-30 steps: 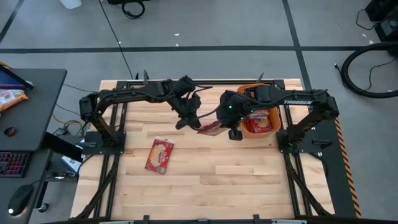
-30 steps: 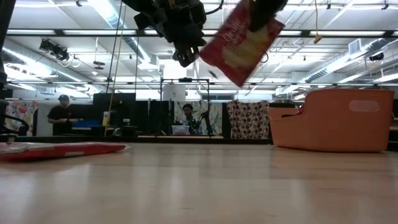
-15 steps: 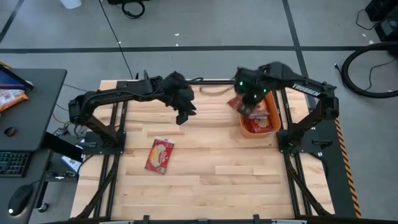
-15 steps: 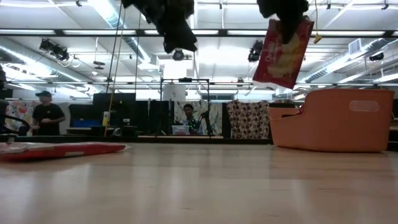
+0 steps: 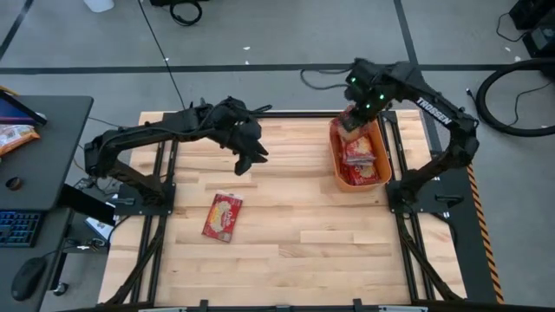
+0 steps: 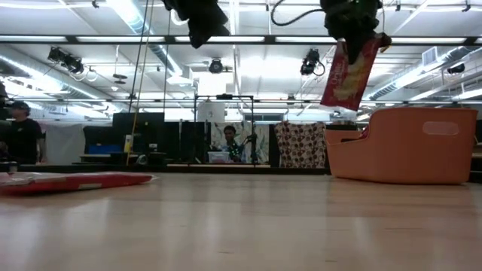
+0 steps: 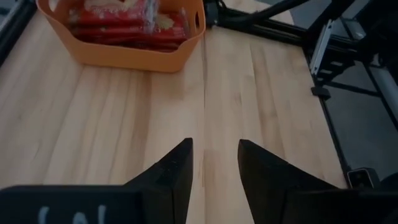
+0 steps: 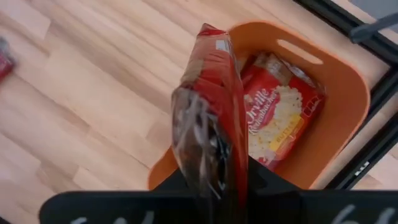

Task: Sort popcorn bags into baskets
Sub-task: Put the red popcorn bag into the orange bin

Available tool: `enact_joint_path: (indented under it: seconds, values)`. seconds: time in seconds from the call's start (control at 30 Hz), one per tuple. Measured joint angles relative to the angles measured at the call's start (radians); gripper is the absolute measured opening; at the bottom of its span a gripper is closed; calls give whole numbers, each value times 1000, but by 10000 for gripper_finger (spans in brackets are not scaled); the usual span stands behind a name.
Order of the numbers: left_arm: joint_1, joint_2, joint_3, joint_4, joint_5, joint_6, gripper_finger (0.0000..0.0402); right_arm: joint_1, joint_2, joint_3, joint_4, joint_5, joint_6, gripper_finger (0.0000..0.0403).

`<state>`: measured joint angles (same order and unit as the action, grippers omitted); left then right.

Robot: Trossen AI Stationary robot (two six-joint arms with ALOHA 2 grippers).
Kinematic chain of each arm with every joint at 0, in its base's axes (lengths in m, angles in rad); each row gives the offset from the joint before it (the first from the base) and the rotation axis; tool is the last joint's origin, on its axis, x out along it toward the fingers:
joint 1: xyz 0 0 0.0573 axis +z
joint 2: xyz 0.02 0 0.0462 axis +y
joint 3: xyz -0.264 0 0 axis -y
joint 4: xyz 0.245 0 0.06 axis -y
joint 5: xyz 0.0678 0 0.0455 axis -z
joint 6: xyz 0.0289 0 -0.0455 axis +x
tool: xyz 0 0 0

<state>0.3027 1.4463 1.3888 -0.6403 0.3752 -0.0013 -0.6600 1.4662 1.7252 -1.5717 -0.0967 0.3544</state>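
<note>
My right gripper (image 5: pixel 356 111) is shut on a red popcorn bag (image 8: pixel 208 118) and stands high over the far end of the orange basket (image 5: pixel 336 178). In the low view the bag (image 6: pixel 348 75) hangs above the basket (image 6: pixel 403 147). Other red packets (image 8: pixel 280 118) lie flat inside the basket. One more popcorn bag (image 5: pixel 223 216) lies flat on the table's left half, also seen in the low view (image 6: pixel 75 181). My left gripper (image 7: pixel 214 168) is open and empty, raised over the table's middle (image 5: pixel 247 159). My right gripper pinches the popcorn bag's upper end (image 8: pixel 211 174) between its two fingers, coming from above and pointing down. The bag is lifted clear and hangs nearly upright below the fingers (image 6: pixel 352 30), its lower end above the basket's rim.
The arms' black frames run along the table's left and right sides. A black desk (image 5: pixel 43 121) with a keyboard, a mouse and an orange snack bag (image 5: pixel 13 134) stands off the table's left. Bare wood (image 5: pixel 329 243) spreads over the near half.
My right gripper has carried the popcorn bag from the table's middle up and toward the far right, over the basket; the bag has swung from tilted to hanging nearly upright. My left gripper has drawn back toward the left and risen a little.
</note>
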Motion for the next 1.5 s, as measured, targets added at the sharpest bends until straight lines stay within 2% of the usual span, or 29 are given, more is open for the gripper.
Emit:
enact_joint_path:
  seconds: [0.23, 0.4, 0.5, 0.8, 1.0, 1.2, 1.37, 1.5]
  values:
    - [-4, -23, 0, -30, -14, 14, 130, -123, -22, -59, 4, -34, 14, 33]
    - [-3, -79, 0, -59, -120, 15, 130, -129, -135, -182, 23, -7, 109, 33]
    - [-2, -110, 1, -47, -156, 39, 130, -117, -232, -255, 132, -7, 231, 33]
    - [-3, -121, 0, -46, -162, 122, 130, -2, -449, -538, 415, 72, 641, 35]
    - [-3, -121, 0, -47, -161, 121, 130, 112, -573, -695, 437, 258, 918, 35]
    - [-8, -121, -4, -102, -161, 126, 130, 198, -659, -848, 518, 360, 1214, 40]
    - [-30, -111, -106, -170, -161, 64, 134, 227, -672, -904, 524, 444, 1265, 71]
    - [-62, -112, -233, -181, -161, -71, 152, 228, -672, -908, 522, 414, 1191, 113]
